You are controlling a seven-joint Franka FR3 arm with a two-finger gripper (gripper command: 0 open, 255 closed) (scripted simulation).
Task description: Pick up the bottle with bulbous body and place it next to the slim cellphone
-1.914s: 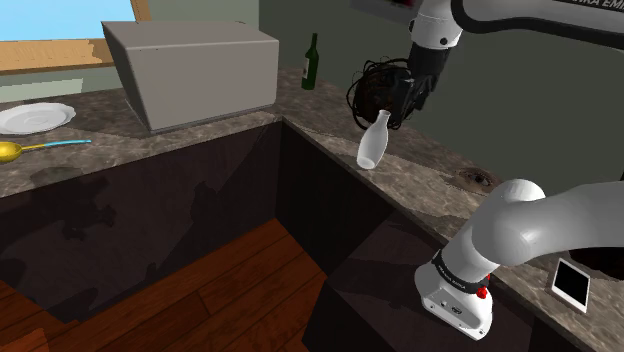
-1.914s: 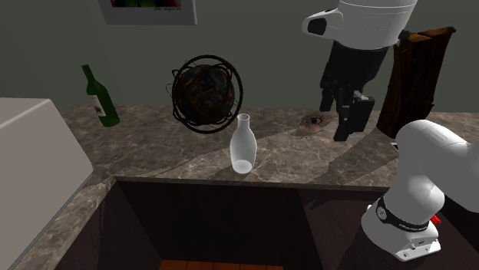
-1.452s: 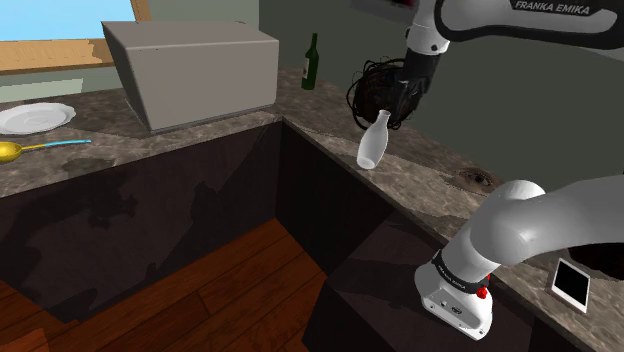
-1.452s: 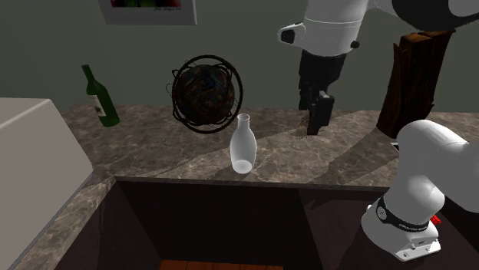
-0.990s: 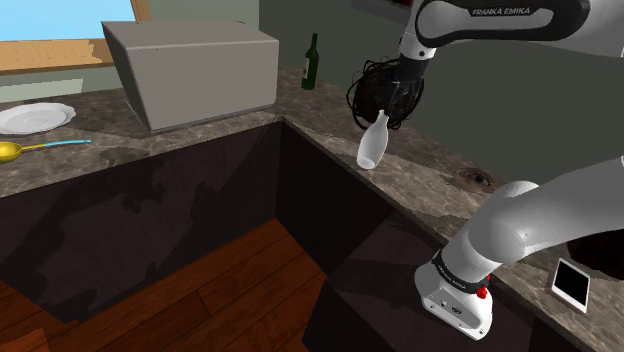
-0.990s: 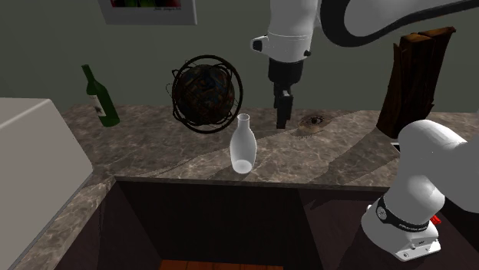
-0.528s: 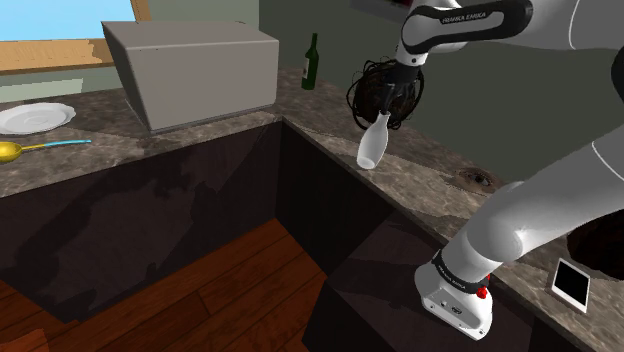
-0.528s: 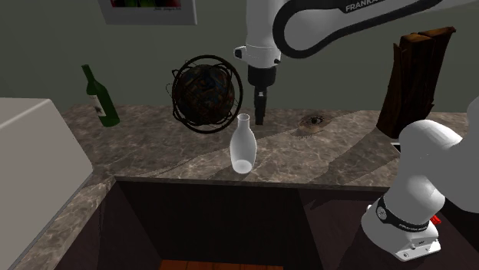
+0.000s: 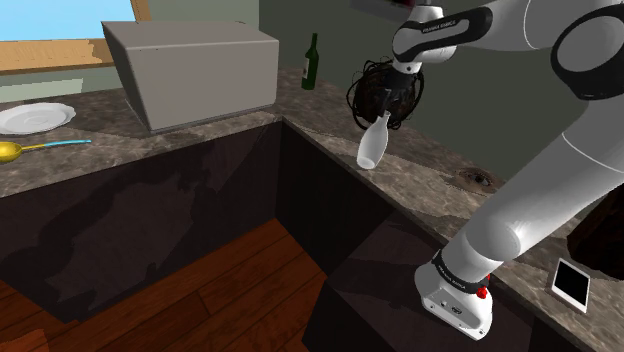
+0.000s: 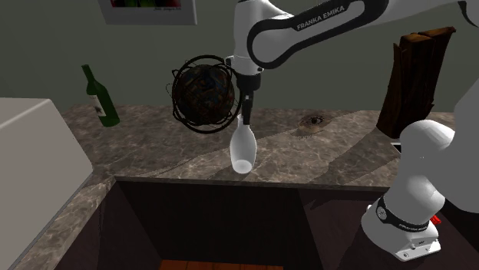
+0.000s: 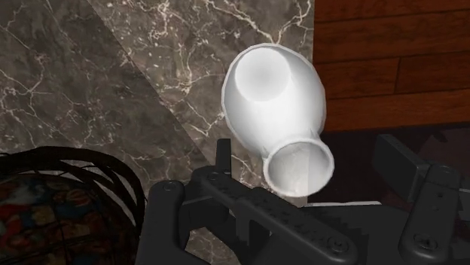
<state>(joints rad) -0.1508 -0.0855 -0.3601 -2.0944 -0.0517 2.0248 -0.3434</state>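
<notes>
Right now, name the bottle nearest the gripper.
The white bulbous bottle, neck between the black gripper's open fingers; the dark green wine bottle stands far off.

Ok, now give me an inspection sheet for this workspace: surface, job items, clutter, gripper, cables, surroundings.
Surface: dark marble counter, running round a corner.
Job's things: white bottle upright near the counter's edge; white phone lying flat beside the stand.
Clutter: green bottle, wire globe, grey box, plate, spoon, dark wooden block, small ring on the counter.
Gripper: gripper open, fingers on either side of the white bottle's neck, not clasping it.
Cables: nothing seen.
Surroundings: wood floor below the counter, picture on the wall, window beside the box.
</notes>
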